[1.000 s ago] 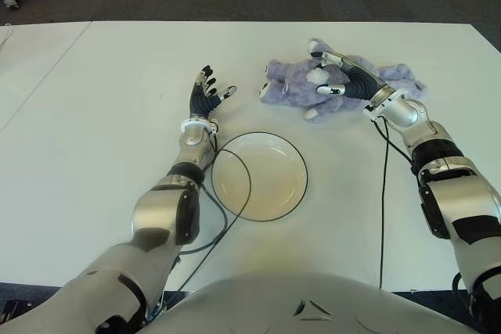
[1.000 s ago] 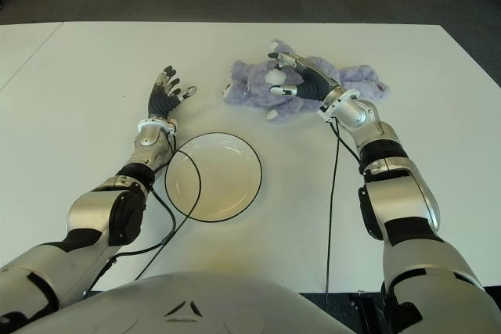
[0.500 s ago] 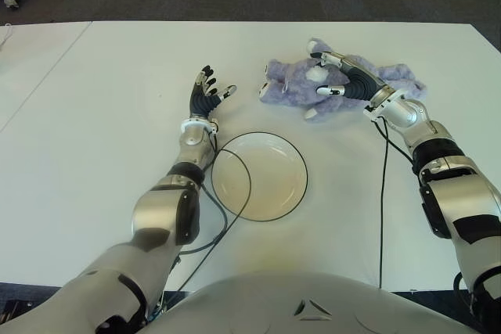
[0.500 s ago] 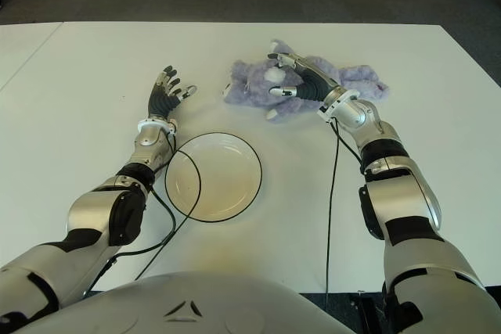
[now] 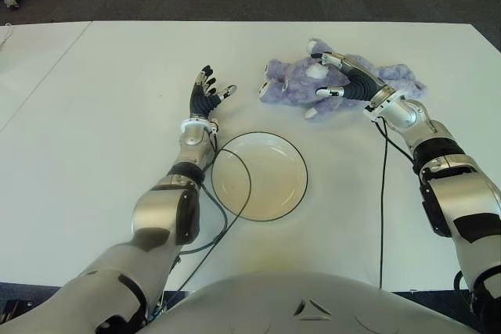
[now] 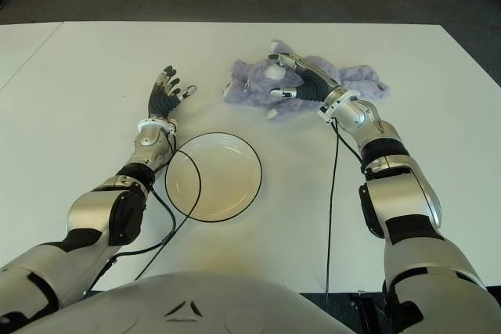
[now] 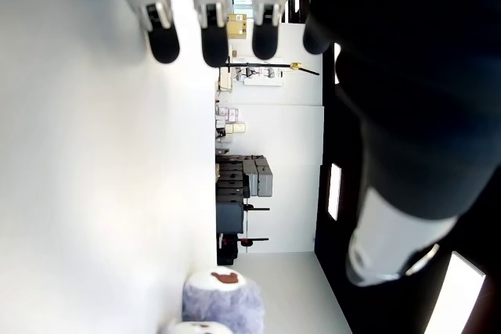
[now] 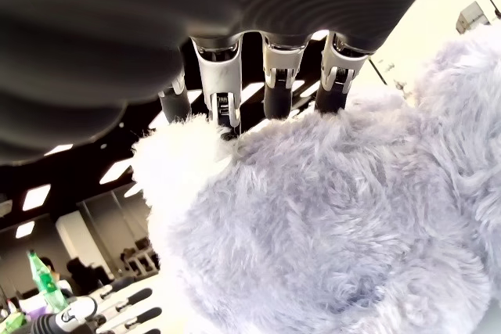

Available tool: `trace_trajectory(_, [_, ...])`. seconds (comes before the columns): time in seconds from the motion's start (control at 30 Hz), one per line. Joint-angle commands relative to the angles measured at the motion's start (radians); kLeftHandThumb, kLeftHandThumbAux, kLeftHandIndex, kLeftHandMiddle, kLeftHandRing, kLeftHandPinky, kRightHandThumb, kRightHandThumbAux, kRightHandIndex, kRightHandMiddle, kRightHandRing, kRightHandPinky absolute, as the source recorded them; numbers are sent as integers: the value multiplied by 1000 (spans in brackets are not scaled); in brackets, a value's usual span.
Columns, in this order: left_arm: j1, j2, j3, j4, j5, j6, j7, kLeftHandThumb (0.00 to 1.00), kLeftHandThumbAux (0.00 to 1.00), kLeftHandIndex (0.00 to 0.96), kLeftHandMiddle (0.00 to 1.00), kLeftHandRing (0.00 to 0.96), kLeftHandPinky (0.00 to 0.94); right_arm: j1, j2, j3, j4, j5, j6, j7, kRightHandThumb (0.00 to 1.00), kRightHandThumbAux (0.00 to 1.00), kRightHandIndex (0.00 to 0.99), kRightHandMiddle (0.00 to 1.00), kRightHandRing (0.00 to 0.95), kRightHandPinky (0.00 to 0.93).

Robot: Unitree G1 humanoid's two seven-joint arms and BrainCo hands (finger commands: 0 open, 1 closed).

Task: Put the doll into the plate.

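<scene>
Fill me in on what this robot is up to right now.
The robot's right hand is draped over a purple plush doll lying on the white table, fingers curling around it but not closed. The white plate nearer the robot holds nothing. The left hand shows open, left of the doll.

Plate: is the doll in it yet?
No: the plate holds nothing, and the doll lies on the table beyond it, with the right hand over it and the left hand open, apart.
</scene>
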Motion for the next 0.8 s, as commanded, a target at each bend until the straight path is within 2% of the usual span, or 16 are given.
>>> trace_trajectory(0.03, [121,-26,0,92,-1,114,-3,0,797,16,78,93,136,-10,-3,28,40,-46,25,-16,74,287,0,0,0,0])
trace_trajectory(0.37, [120,-24,-8,93,7,126,9,0,776,8,74,91,130,-103,-11,35,102,-71,113,-59,73,310,0,0,0,0])
trace_trajectory(0.53, [117,-25,-1,93,1,135,12,0,782,13,91,108,147,-126,-17,34,102,-77,121,-109,75,331,0,0,0,0])
trace_trajectory(0.8, [118,-24,-2,94,3,132,16,0,776,4,84,103,121,-138,-30,44,97,-104,122,-187,75,354,0,0,0,0])
